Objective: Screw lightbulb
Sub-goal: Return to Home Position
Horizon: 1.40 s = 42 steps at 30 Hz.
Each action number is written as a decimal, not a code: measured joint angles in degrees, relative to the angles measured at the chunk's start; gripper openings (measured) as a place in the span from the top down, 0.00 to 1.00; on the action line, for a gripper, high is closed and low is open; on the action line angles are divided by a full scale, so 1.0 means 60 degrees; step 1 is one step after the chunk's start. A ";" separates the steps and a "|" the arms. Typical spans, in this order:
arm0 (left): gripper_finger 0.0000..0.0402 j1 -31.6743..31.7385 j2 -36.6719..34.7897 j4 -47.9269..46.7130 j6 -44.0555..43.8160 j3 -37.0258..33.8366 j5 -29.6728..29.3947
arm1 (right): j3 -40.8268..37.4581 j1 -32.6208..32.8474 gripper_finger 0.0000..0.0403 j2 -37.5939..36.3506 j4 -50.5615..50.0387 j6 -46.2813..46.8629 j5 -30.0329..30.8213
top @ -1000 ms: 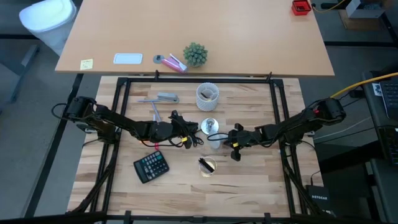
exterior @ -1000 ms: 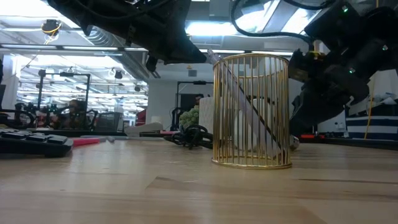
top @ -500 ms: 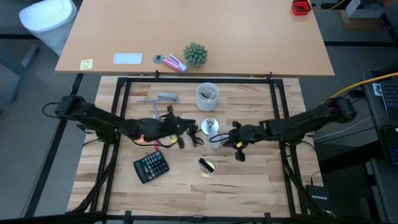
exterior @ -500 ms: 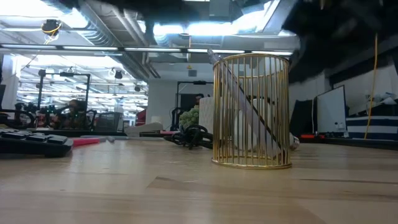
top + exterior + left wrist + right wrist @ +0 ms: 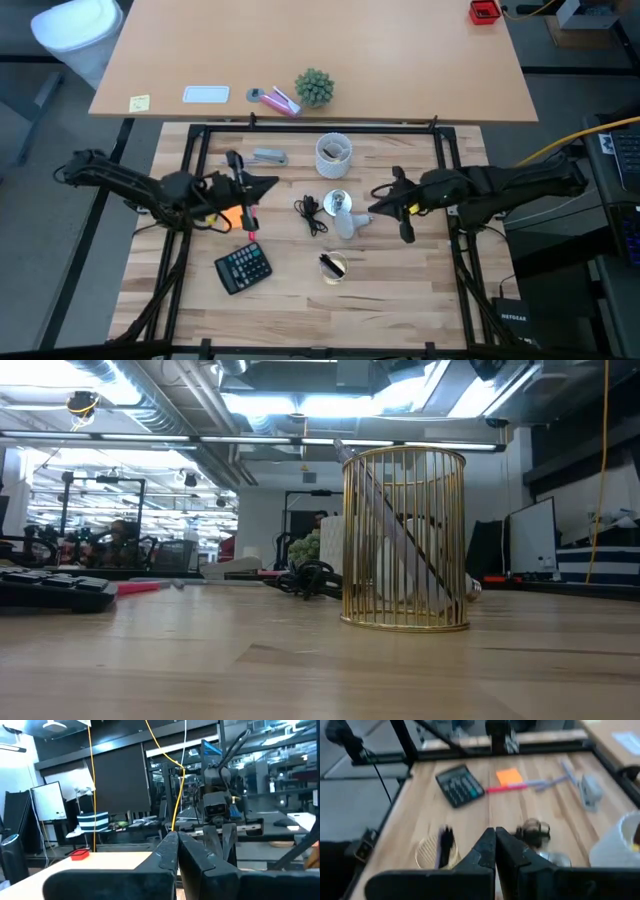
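Observation:
The small white lightbulb (image 5: 349, 226) lies on the wooden table right beside the round silver socket (image 5: 338, 203), whose black cord (image 5: 309, 213) is bunched up on the socket's left. I cannot tell whether the bulb's base sits in the socket. My left gripper (image 5: 270, 184) is shut and empty above the table, left of the cord. My right gripper (image 5: 377, 206) is shut and empty, just right of the bulb. Both wrist views show the fingers closed together, the left (image 5: 176, 845) and the right (image 5: 495, 840).
A gold wire pen cup (image 5: 333, 266) stands near the bulb, toward the near edge, and fills the middle of the low view (image 5: 405, 540). A calculator (image 5: 243, 268) lies at the near left. A pale cup (image 5: 333, 154) stands behind the socket. An orange note (image 5: 228, 215) and a pink pen (image 5: 250, 222) lie under my left arm.
Both arms have drawn back from the bulb and socket and risen out of the low view. My left gripper has gone toward the table's left edge, my right gripper toward the right edge. The bulb, socket and cord stay on the table, now uncovered.

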 joint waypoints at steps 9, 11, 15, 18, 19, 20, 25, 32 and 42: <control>0.99 0.0002 -0.0582 -0.0131 0.0890 0.0000 -0.0007 | 0.1041 0.0000 0.99 0.0043 0.0939 -0.0729 0.0036; 0.99 -0.0020 -0.0738 -0.0240 0.1636 0.0000 -0.0024 | 0.1338 0.0000 0.99 0.0043 0.0935 -0.0659 0.0036; 0.99 -0.0025 -0.1183 -0.0975 0.3282 -0.0001 -0.1029 | 0.1934 0.0000 0.99 0.0035 0.0434 -0.0780 0.0033; 0.99 0.0095 -0.1525 -0.2318 0.3101 0.0000 -0.2356 | 0.2478 0.0000 0.99 -0.0080 -0.0655 -0.1132 0.0033; 0.99 0.0185 -0.1647 -0.3019 0.2668 0.0000 -0.2601 | 0.2617 0.0000 0.99 -0.0152 -0.0988 -0.1289 0.0034; 0.99 0.0283 -0.1775 -0.3870 0.2105 0.0000 -0.2690 | 0.2693 0.0000 0.99 -0.0231 -0.1273 -0.1444 0.0035; 0.99 0.0741 -0.2034 -0.8161 -0.1955 -0.0062 -0.2711 | 0.2170 0.0000 0.99 -0.0839 -0.1788 -0.1738 0.0120; 0.99 0.0861 -0.2030 -0.8531 -0.4724 -0.1747 -0.2709 | -0.0405 0.0000 0.99 -0.1760 -0.0197 -0.1721 0.0131; 0.99 0.0444 -0.2023 -0.3855 -0.5962 -0.4992 -0.1533 | -0.4367 0.0000 0.99 -0.2794 0.3809 -0.0276 0.0120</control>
